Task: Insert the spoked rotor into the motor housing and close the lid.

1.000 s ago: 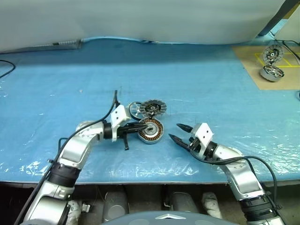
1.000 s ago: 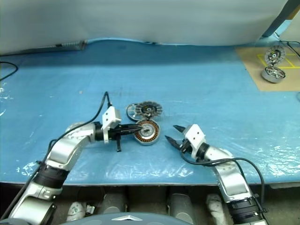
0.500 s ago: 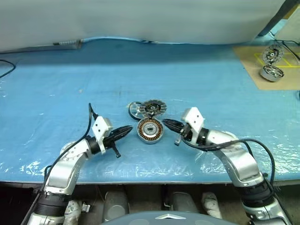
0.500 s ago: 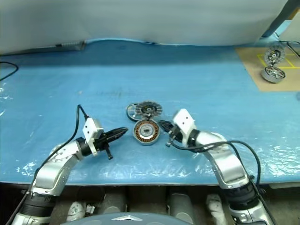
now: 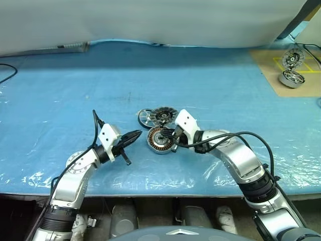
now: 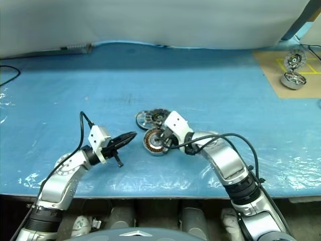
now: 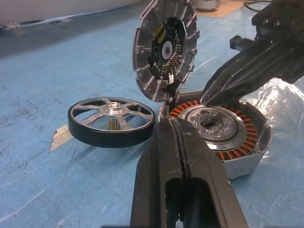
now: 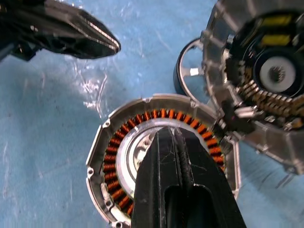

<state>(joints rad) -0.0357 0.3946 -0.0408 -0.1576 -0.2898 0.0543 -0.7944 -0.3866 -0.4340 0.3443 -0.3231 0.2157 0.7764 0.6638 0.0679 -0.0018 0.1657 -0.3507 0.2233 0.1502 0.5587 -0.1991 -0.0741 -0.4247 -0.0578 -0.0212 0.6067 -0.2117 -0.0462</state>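
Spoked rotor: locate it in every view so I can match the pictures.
Left eye view: spoked rotor lies flat on the blue sheet, just left of the tilted lid.
Right eye view: same spot, left of the lid.
Left wrist view: centre-left, flat beside the upright lid.
Right wrist view: its rim peeks out behind the lid.
Shared landmark: the motor housing with copper windings.

Shiny metal spoked rotor point(image 7: 111, 115); copper-wound motor housing point(image 8: 124, 142); glossy fingers point(image 7: 183, 156).

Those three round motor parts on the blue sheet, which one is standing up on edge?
The lid: it stands tilted upright, while the spoked rotor and motor housing lie flat.
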